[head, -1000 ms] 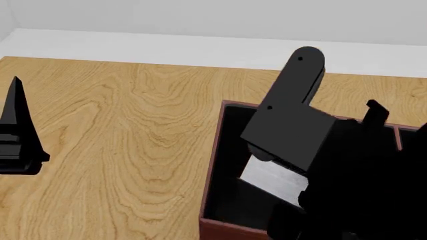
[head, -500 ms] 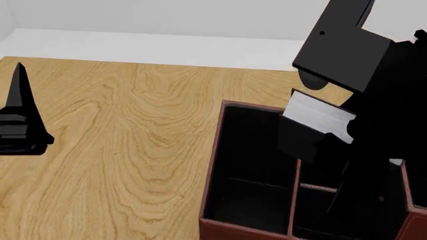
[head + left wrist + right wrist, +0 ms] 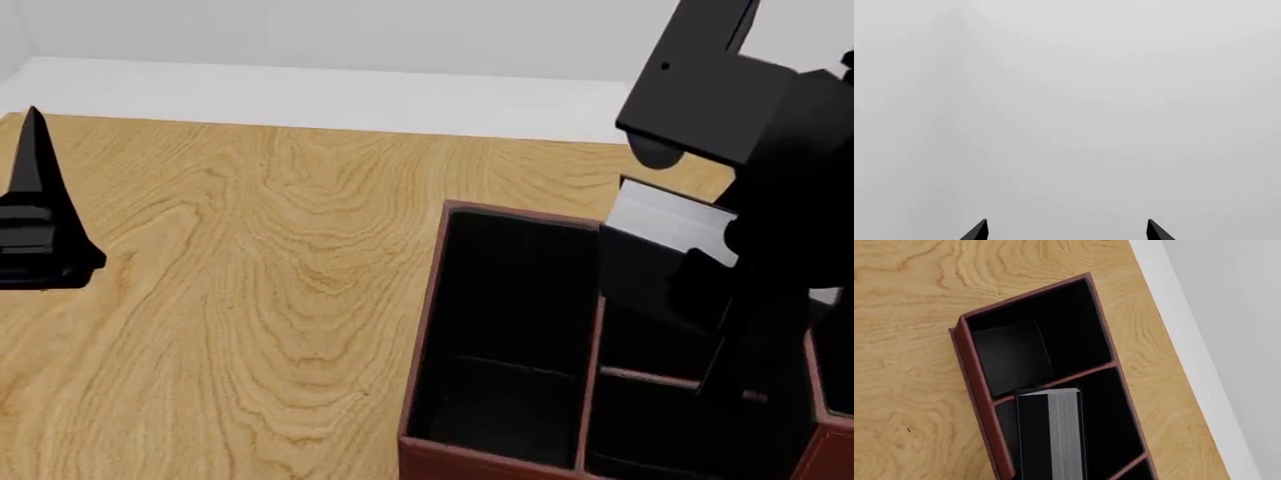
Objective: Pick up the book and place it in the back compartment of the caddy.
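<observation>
— Rising and drifting toward the far edge, the right gripper [image 3: 694, 270] is carrying the book [image 3: 663, 235] clear above the caddy [image 3: 424, 340] now.

— Jaws?

— Clamping the book (page edges showing). It is hanging over the caddy, not yet seated. The left gripper [image 3: 38, 235] is idling with jaws spread.
</observation>
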Available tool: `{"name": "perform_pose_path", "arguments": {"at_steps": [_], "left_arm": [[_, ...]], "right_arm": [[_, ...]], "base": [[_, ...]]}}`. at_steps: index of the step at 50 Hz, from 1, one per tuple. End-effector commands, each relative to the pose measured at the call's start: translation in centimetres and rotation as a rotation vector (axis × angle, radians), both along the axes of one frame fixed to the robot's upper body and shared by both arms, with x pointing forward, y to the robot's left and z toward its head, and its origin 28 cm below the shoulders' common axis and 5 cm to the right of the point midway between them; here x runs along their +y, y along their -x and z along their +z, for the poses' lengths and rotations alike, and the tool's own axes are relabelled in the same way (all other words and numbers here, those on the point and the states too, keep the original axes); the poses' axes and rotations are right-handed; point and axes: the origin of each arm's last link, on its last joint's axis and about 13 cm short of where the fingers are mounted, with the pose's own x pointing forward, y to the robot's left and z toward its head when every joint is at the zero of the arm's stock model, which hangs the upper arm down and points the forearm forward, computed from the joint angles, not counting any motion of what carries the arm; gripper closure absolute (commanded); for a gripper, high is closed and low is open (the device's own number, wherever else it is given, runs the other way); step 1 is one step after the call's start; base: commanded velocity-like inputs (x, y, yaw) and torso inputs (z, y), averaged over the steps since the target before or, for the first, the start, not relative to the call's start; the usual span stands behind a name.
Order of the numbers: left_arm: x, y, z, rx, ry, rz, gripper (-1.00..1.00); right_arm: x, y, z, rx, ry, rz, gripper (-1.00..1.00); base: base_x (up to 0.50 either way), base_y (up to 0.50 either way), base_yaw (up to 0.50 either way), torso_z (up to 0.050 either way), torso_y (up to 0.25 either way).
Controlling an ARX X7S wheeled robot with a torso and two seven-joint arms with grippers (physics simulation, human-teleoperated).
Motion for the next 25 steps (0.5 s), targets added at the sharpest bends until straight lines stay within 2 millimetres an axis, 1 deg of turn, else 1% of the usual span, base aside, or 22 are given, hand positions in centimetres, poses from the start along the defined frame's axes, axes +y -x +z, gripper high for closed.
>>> {"name": "perform_pose_path", "arguments": {"at_steps": [1,10,20,25], "left_arm": [[-0.2,0.2,0.8,-0.006,-0.005,0.026,-1.00],[-0.3,-0.1,0.4,-0.003,0.001,0.038,-1.00],[-0.3,0.0,0.7,0.008,-0.002,0.055,-1.00],[-0.3,0.0,0.7,0.013,-0.005,0.056,-1.00]], "right_arm": [[-0.6,-0.9,0.4,-0.071,0.035,0.035,1.00],[-1.1,-1.9,-0.4,-0.069,0.025,0.064,1.00],[-1.1,-2.9,-1.3,-0.037,0.017,0.113,1.00],[-1.0,-3.1,-1.7,-0.012,0.025,0.127,1.00]], "base": [[0.00,0.00,0.00,0.000,0.000],[0.00,0.00,0.00,0.000,0.001],[0.00,0.00,0.00,0.000,0.001],[0.00,0.00,0.00,0.002,0.002]]}}
